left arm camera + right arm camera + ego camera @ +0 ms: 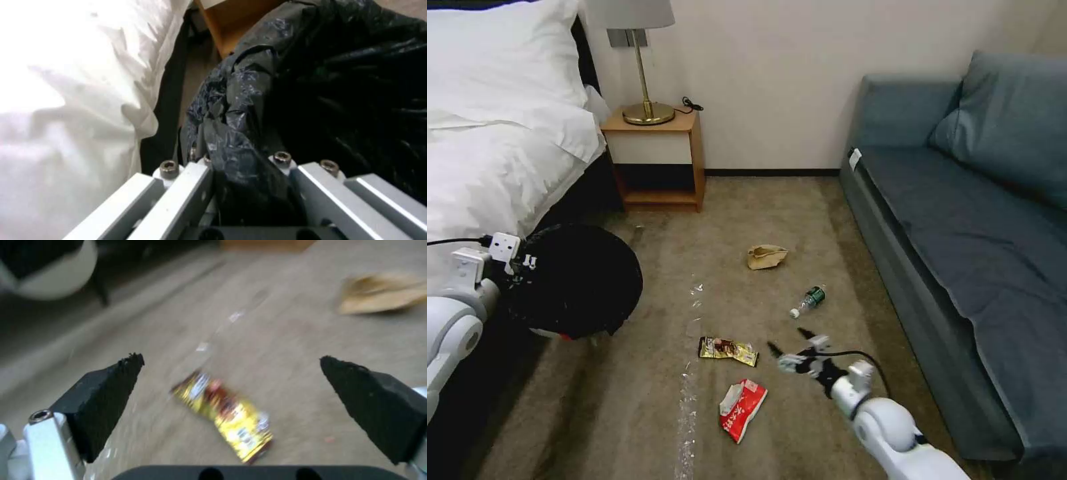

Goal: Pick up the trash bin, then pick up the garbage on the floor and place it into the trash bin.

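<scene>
The trash bin, its black bag over the rim, hangs tilted above the floor at the left, with my left gripper shut on its bagged rim. My right gripper is open above the carpet, just right of the gold-brown wrapper, which lies between its fingertips in the right wrist view. A red-and-white wrapper lies nearer to me. The tan paper bag and green bottle lie farther off. The bin's white side shows beyond.
A bed with white bedding is on the left, a wooden nightstand with a lamp at the back, and a blue-grey sofa along the right. A pale streak runs down the carpet.
</scene>
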